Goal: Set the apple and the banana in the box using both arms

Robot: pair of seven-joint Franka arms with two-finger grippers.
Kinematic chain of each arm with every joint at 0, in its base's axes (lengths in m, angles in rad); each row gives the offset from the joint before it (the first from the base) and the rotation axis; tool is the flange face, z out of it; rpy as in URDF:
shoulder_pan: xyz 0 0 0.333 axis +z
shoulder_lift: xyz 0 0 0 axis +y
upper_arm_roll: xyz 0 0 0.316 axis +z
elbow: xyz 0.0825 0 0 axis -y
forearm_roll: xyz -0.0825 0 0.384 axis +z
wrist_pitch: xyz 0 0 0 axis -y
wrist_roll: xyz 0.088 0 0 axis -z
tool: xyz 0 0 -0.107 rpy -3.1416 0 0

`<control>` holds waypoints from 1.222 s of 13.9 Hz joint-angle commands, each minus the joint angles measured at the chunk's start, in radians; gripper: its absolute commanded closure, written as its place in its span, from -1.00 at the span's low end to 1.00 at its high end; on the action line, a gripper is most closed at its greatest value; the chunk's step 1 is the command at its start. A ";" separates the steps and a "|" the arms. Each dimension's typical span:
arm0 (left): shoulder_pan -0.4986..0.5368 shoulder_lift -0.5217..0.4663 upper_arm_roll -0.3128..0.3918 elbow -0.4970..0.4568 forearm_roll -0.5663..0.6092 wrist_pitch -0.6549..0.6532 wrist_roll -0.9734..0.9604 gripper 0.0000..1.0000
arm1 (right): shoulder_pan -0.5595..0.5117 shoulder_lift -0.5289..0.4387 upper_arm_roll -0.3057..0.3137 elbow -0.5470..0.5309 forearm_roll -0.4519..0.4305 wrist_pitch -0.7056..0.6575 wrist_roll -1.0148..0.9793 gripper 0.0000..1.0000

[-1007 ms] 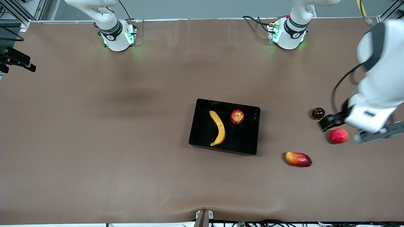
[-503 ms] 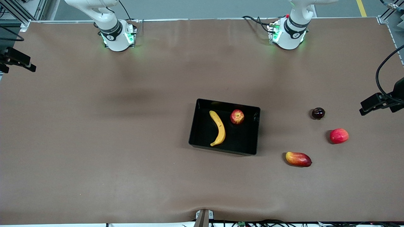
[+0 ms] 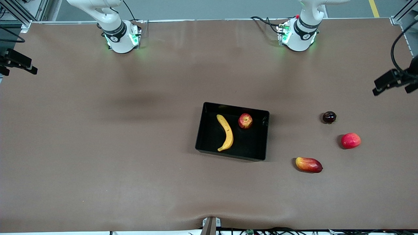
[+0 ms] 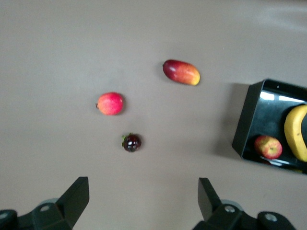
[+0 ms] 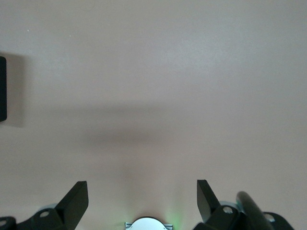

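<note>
Apple [image 3: 245, 120] and banana [image 3: 225, 132]: both lodged in box [image 3: 209, 148], well apart from either claw.

Apple judged light, firm, smooth; best taken across its middle.

Banana judged best taken mid-length.

Left gripper [image 4: 144, 201]: spread wide, empty, raised over bare table.

Right gripper [image 5: 142, 201]: likewise wide, empty.

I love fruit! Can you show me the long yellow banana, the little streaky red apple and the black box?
long yellow banana [image 3: 226, 133], front view, middle.
streaky red apple [image 3: 245, 120], front view, top.
black plastic box [image 3: 232, 107], front view, rim.
</note>
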 commanded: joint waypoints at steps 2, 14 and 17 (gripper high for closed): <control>0.004 -0.120 -0.016 -0.123 -0.013 -0.017 0.022 -1.00 | -0.013 -0.027 0.010 -0.022 0.015 0.006 -0.011 -1.00; 0.040 -0.169 -0.091 -0.177 -0.017 -0.042 0.024 -1.00 | -0.015 -0.026 0.010 -0.021 0.029 0.006 -0.010 -1.00; 0.038 -0.182 -0.124 -0.223 -0.020 -0.027 0.004 -1.00 | -0.019 -0.024 0.010 -0.021 0.032 0.006 -0.010 -1.00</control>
